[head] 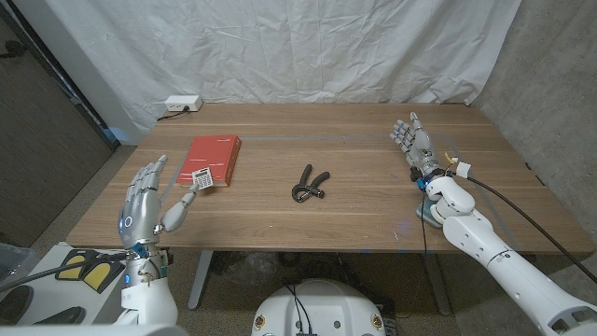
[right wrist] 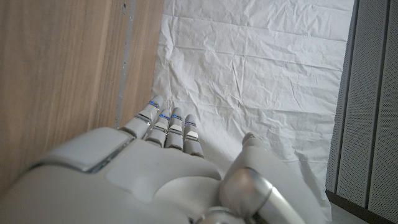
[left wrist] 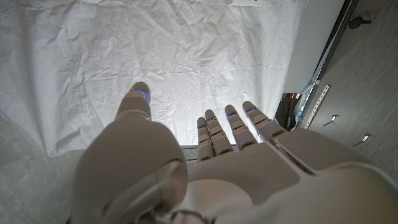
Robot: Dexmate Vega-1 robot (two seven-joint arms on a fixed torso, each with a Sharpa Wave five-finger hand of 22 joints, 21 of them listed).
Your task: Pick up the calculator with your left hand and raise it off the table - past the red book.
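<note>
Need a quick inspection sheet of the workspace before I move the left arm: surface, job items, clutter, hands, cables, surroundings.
Surface: wooden table, bare wood, no spills seen.
Job's things: calculator lies on the near corner of the red book, partly overhanging it.
Clutter: black hand-grip tool mid-table.
Robot hands: left robot hand open, just near of the calculator, holding nothing; right robot hand open at the table's right side.
Cables: black cable runs along the right arm.
Surroundings: white sheet backdrop; white power strip at the far left corner.
</note>
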